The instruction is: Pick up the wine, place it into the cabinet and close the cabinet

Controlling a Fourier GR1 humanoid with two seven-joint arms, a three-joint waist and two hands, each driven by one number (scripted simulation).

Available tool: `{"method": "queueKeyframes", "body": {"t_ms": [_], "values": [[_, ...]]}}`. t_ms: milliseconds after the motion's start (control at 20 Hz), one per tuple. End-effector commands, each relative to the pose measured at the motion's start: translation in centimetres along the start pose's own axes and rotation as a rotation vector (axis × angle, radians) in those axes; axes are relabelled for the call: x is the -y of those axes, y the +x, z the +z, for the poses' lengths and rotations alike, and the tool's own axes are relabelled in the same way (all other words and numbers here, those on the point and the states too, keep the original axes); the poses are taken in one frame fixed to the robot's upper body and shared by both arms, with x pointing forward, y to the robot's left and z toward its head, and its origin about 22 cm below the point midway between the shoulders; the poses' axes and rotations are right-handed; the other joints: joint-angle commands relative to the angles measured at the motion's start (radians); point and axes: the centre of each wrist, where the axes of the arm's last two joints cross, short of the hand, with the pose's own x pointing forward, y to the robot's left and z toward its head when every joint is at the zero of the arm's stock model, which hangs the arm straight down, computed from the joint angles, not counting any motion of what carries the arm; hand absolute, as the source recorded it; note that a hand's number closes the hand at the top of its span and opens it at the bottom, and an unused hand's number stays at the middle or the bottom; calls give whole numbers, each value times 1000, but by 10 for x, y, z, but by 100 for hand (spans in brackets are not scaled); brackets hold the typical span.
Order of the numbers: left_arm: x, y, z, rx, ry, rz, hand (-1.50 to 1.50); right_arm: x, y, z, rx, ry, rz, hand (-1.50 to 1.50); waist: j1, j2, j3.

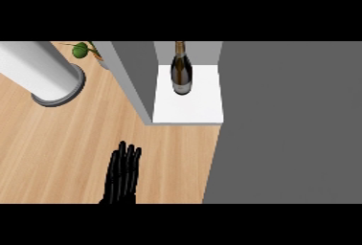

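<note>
A dark wine bottle stands upright on the white floor of the cabinet, toward its back. A grey panel forms the cabinet's left side. A broad grey door panel covers the whole right part of the view and meets the shelf's right edge. My left hand rests low on the wooden counter, fingers straight and pointing away from me, well short of the cabinet and holding nothing. My right hand does not show anywhere; it may be hidden by the grey door.
A tall white cylinder on a grey round base stands at the upper left. A small green plant sits behind it next to the cabinet. The light wooden counter spreads around my left hand.
</note>
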Motion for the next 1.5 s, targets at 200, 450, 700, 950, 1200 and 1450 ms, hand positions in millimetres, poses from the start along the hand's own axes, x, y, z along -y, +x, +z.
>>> {"method": "queueKeyframes", "body": {"t_ms": [200,450,700,950,1200,1450], "values": [[-38,45,4,-12,-71,-1,-150,-5,10,16,51,135,-24,150,1,1,0],[-54,37,10,14,-13,2,-150,-21,12,31,-53,201,-185,150,-3,-2,-1],[-82,55,-4,53,4,-6,-150,-37,3,22,-94,257,-234,150,3,0,-1],[-103,59,5,66,43,-33,-150,-52,16,35,-34,427,-135,150,4,-4,-2],[-124,76,-15,66,40,-16,-150,-73,25,31,-17,486,-185,150,-3,0,-2],[-152,80,-3,44,57,-68,-150,-93,35,35,-9,483,-210,150,2,-8,-3]]}}
